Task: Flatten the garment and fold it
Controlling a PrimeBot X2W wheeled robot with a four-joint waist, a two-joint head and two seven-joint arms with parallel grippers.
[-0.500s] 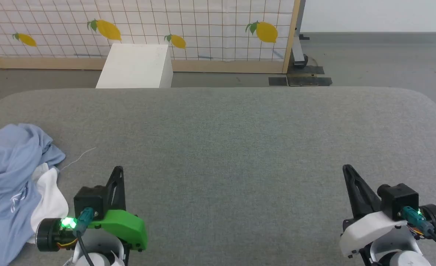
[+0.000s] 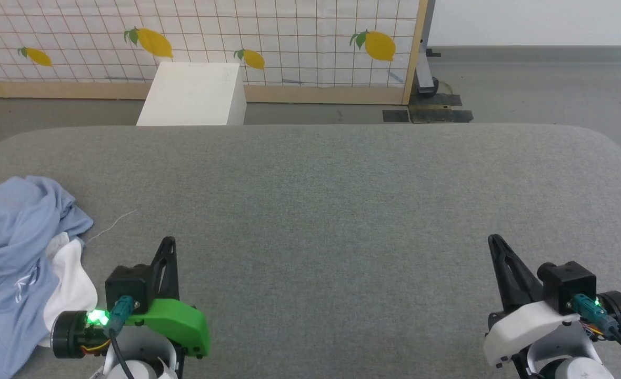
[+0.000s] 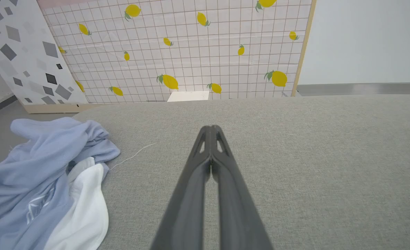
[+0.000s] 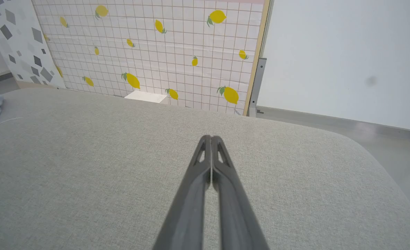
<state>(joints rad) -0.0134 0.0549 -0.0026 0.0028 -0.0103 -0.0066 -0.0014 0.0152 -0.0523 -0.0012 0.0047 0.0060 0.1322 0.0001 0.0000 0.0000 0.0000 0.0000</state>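
the left claw [image 2: 169,241] sits at the near edge of the grey cloth table [image 2: 342,210], its two dark fingers pressed together tip to tip and pinching nothing, pointing away across the cloth. the right claw [image 2: 494,238] is well apart from it on the other side, its fingers also pressed together and holding nothing, over bare grey cloth.

the shirt [image 2: 10,237] lies in a crumpled heap on the table to the left of the left claw. it is near that claw's wrist, not touching the fingers, and well apart from the right claw. it is light blue, with a small white print on the fold nearest the robot. a patch of white fabric [image 2: 71,279] shows along the side of the heap that faces the left claw. a thin white thread [image 2: 113,223] trails from the heap onto the cloth, ahead and to the left of the left claw's fingertips.

ahead of both claws the table runs on to its rounded far edge. past that edge, ahead of the left claw, a white box [image 2: 192,95] stands on the floor [image 2: 526,89]. behind the box is a screen [image 2: 289,37] of white squares printed with lemons, in a wooden frame. ahead of the right claw are grey floor and a plain white wall [image 2: 526,21]. in the left wrist view a panel [image 3: 24,52] with grey diamonds stands to the left of the screen.
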